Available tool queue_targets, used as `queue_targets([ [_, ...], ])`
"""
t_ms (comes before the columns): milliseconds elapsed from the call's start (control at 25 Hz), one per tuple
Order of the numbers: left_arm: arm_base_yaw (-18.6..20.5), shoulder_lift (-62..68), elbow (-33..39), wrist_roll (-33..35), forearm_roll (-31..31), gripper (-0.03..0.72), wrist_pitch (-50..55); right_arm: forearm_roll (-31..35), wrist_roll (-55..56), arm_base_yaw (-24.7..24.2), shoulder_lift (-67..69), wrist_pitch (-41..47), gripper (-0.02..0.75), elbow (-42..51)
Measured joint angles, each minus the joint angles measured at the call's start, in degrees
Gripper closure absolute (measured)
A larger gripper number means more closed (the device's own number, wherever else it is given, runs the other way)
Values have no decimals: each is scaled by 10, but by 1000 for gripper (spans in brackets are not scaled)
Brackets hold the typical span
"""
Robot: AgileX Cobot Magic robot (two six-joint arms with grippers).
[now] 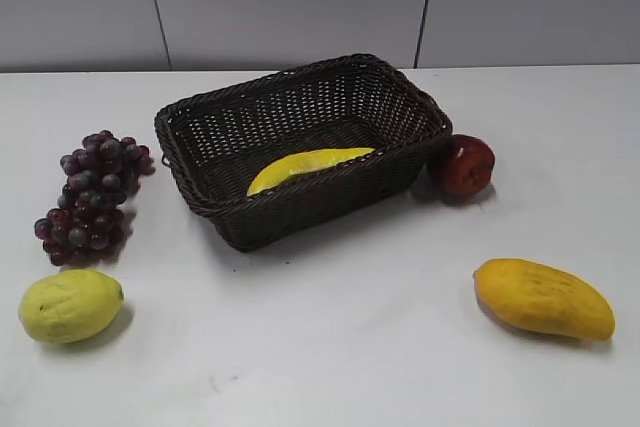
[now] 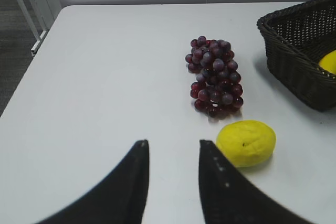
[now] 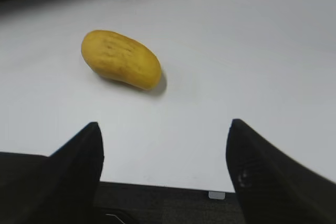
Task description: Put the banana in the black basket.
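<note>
Left jaws (image 2: pixel 173 174): parted narrowly, holding nothing, above the worktop (image 2: pixel 105 87) near the lemon (image 2: pixel 245 143).
Right jaws (image 3: pixel 164 169): spread wide, empty, the mango (image 3: pixel 121 59) well ahead of them.
Banana (image 1: pixel 308 166): lay inside the black basket (image 1: pixel 300 147), on its floor.
Around the basket: grapes (image 1: pixel 92 194) at its left, red apple (image 1: pixel 463 165) against its right corner.

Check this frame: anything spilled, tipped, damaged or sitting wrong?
Nothing stands out. The banana lies inside the black basket, which sits flat. Grapes, lemon, apple and mango rest on the table, intact. Both end effectors are open and empty.
</note>
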Motion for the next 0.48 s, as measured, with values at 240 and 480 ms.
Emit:
queue_targets([
  [240, 0, 0, 0, 0, 0, 453, 0, 0, 0, 0, 0, -10, 158, 2],
  [480, 0, 0, 0, 0, 0, 453, 0, 0, 0, 0, 0, -11, 158, 2],
])
